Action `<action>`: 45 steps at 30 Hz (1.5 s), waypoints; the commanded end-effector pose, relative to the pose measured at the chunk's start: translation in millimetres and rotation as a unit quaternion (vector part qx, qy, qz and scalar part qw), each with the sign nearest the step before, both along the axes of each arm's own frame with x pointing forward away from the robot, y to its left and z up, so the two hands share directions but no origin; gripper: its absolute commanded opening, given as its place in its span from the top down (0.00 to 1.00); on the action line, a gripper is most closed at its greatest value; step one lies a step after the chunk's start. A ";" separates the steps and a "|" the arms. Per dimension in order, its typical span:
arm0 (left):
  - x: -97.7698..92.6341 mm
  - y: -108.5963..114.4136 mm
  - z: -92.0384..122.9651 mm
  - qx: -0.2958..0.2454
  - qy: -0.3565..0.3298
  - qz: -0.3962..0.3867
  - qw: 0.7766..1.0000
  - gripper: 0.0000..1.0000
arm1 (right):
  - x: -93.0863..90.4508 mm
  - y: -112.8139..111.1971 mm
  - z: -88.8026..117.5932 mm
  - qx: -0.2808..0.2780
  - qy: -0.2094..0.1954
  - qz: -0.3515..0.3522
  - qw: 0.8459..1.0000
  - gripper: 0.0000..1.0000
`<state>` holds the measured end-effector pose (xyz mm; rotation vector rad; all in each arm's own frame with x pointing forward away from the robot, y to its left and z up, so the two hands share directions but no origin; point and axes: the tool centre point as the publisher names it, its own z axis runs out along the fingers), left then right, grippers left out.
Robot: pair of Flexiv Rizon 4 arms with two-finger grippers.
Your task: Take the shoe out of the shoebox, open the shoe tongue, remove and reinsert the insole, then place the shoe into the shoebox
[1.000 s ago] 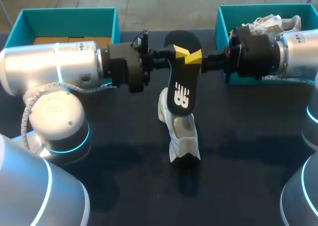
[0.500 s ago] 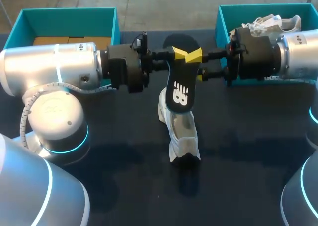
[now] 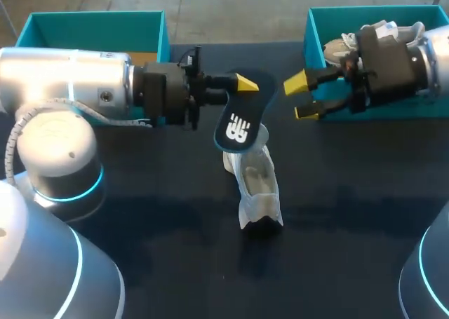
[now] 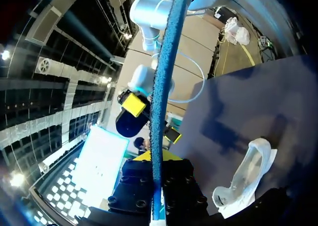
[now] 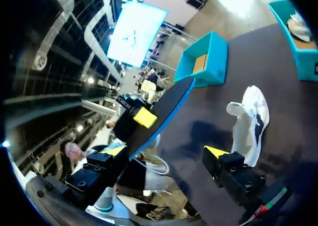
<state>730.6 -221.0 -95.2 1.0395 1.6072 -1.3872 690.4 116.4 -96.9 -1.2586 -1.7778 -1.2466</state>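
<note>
A black insole [image 3: 240,116] with a white logo hangs above the table, with my left gripper [image 3: 245,83] shut on its upper end. In the left wrist view the insole [image 4: 164,82] shows edge-on, its blue edge running out from between my left gripper's [image 4: 156,159] fingers. Under the insole, the white shoe [image 3: 257,186] lies on the dark table. My right gripper [image 3: 300,98] stands open to the right of the insole, apart from it and with nothing between its fingers. The right wrist view has the right gripper [image 5: 166,151] wide open, with the insole [image 5: 166,107] and the shoe [image 5: 251,116] ahead of it.
A teal shoebox [image 3: 314,24] at the back right holds another white shoe [image 3: 382,30]. A second teal shoebox [image 3: 95,23] stands at the back left, partly behind my left arm. The dark table [image 3: 351,214] stretches around the shoe.
My right gripper has let go of the insole, opened wide and drawn back to the right. My left gripper has kept hold of the insole, which now sits a little further left.
</note>
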 end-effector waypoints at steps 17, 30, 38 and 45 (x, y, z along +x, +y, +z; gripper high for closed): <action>-7.6 10.8 2.3 0.014 -0.003 0.007 1.000 1.00 | -5.1 -8.5 4.2 -0.041 -0.028 -0.001 0.999 0.00; -18.5 8.9 -24.9 -0.043 0.100 -0.039 0.993 1.00 | -18.7 -21.2 10.6 -0.180 -0.306 0.071 0.932 0.00; -19.1 6.3 -28.4 -0.055 0.116 -0.035 0.991 1.00 | -17.7 -22.2 6.4 -0.204 -0.279 0.083 0.935 0.00; -19.1 6.3 -28.4 -0.055 0.116 -0.035 0.991 1.00 | -17.7 -22.2 6.4 -0.204 -0.279 0.083 0.935 0.00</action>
